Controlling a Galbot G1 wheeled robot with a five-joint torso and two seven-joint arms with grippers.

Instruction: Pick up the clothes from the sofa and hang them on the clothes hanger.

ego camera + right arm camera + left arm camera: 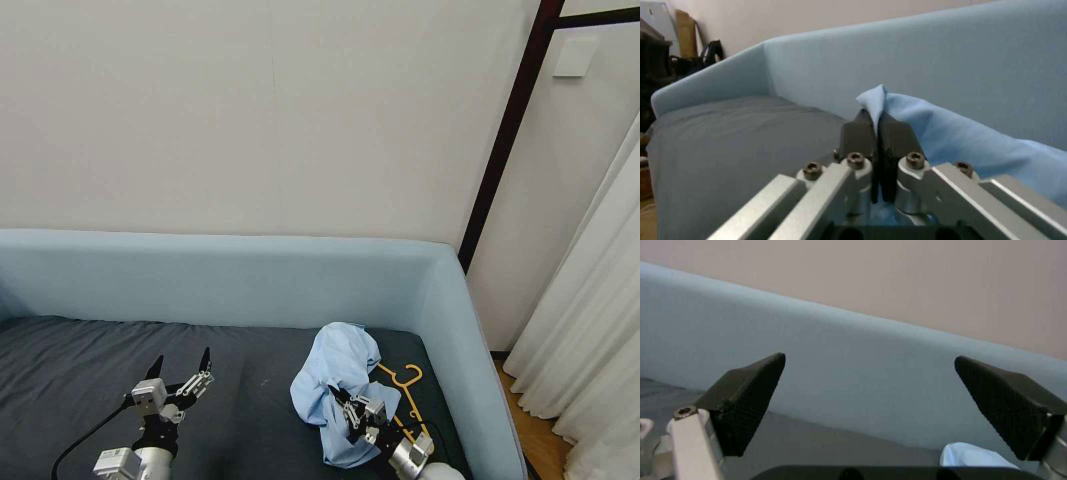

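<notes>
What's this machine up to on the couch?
It is working at a blue sofa. Its right claw is pinched shut on a fold of the light blue garment crumpled on the seat, with a yellow hanger lying beside it. Its left claw hangs open above the dark cushion, holding nothing.

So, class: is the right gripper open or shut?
Shut on the blue garment: the right gripper has its fingers together, pinching a fold of cloth.
</notes>
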